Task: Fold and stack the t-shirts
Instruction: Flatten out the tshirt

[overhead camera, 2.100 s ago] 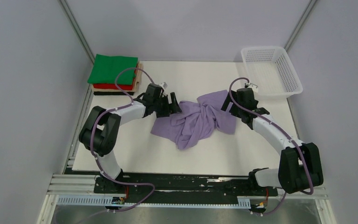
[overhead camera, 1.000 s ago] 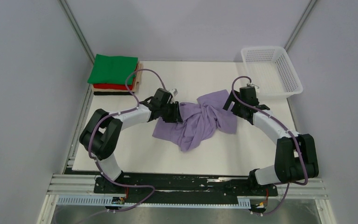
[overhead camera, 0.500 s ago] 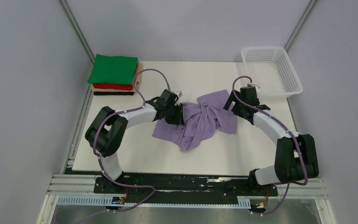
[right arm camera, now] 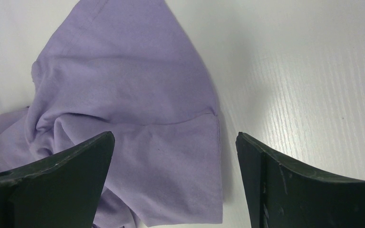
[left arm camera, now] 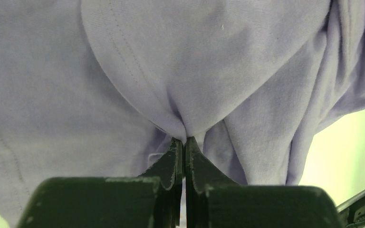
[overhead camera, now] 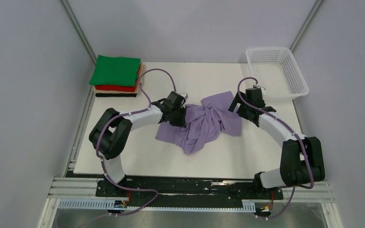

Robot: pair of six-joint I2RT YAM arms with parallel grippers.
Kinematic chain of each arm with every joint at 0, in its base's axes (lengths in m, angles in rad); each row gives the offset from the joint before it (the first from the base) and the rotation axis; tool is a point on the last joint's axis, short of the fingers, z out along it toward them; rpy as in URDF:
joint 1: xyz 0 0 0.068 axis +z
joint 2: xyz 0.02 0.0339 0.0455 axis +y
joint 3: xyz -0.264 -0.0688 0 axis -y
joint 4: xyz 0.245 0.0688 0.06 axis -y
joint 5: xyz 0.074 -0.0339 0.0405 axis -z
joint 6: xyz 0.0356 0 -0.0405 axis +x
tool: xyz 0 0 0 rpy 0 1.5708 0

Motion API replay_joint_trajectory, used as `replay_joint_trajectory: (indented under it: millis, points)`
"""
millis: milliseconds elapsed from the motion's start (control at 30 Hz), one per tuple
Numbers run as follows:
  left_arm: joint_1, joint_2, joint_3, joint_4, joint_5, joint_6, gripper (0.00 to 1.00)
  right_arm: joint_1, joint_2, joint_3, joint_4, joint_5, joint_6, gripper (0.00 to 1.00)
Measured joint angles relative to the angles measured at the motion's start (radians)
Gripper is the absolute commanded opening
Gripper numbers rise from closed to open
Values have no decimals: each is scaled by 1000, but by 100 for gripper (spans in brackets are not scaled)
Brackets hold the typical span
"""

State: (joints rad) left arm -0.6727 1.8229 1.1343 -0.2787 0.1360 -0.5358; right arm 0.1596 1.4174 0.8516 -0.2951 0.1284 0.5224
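1. Two black fingers of the left gripper [left arm camera: 185, 140] are pressed together, pinching a raised fold of the crumpled lavender-purple cloth t-shirt [left arm camera: 195, 71]
2. Right gripper [right arm camera: 175, 142] has its fingers spread wide over that shirt's far right corner, holding nothing
3. Lavender shirt lies bunched mid-way across the white tabletop [overhead camera: 138, 156], between both arms
4. Folded green t-shirt [overhead camera: 115, 70] tops a folded red t-shirt [overhead camera: 115, 88] at the far left corner; the white plastic mesh basket [overhead camera: 266, 49] sits far right

Matt lavender cloth t-shirt [left arm camera: 209, 71]

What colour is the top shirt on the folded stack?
The top shirt is green; it shows best in the top external view.
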Motion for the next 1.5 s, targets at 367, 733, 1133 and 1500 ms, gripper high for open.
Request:
replay_joint_trajectory:
  millis: [367, 733, 1133, 1500]
  points:
    - [-2, -335, -83, -18, -130, 0, 0, -2, 174, 153, -6, 0, -20, 94]
    - [-2, -420, -128, -40, -227, 0, 0, 8, 586, 519, -59, -18, -78, 88]
    - [-2, -405, -128, -47, -285, -5, 0, 121, 593, 508, -63, 77, -103, 67]
    - [-2, -398, -125, -90, -371, -11, 0, 172, 564, 469, -76, 215, -60, 0]
